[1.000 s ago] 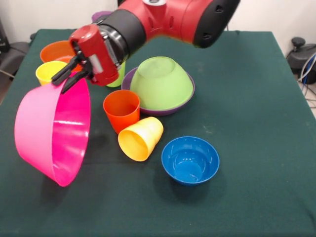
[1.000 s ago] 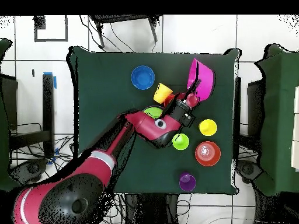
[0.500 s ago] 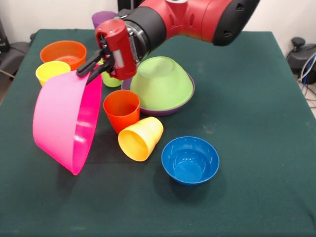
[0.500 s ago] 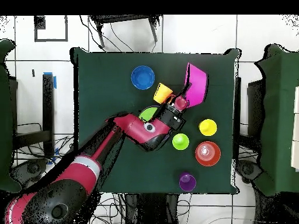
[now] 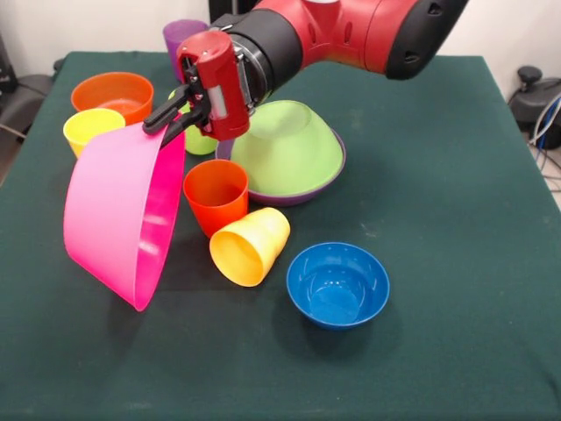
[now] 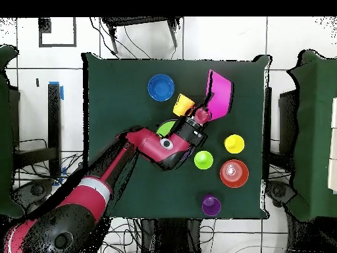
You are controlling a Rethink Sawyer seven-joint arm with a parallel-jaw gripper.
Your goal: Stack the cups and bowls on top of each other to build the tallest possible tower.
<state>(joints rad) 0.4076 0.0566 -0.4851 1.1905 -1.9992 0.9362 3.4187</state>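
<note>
We see the pincer [image 5: 166, 118] clamped on the rim of the big pink bowl [image 5: 123, 215], holding it tipped on edge above the green table [image 5: 438, 175], mouth facing sideways toward the orange-red cup [image 5: 216, 195], lower rim near or just off the cloth, we cannot tell which. In the overhead view the pink bowl [image 6: 220, 92] hangs off the pincer [image 6: 205, 109] near the table's far edge. Orange-red cup stands upright just beside the bowl; yellow-orange cup [image 5: 249, 246] lies on its side touching it in front. Blue bowl [image 5: 337, 283] sits upright, alone, near the yellow-orange cup. Lime green bowl [image 5: 287, 146] is upside down inside the purple bowl [image 5: 324, 180]. Behind the pincer: lime green cup [image 5: 200, 140] mostly hidden, purple cup [image 5: 181, 37] at the back. Yellow cup [image 5: 90, 129] stands just beside the orange bowl [image 5: 112, 92], both upright
</note>
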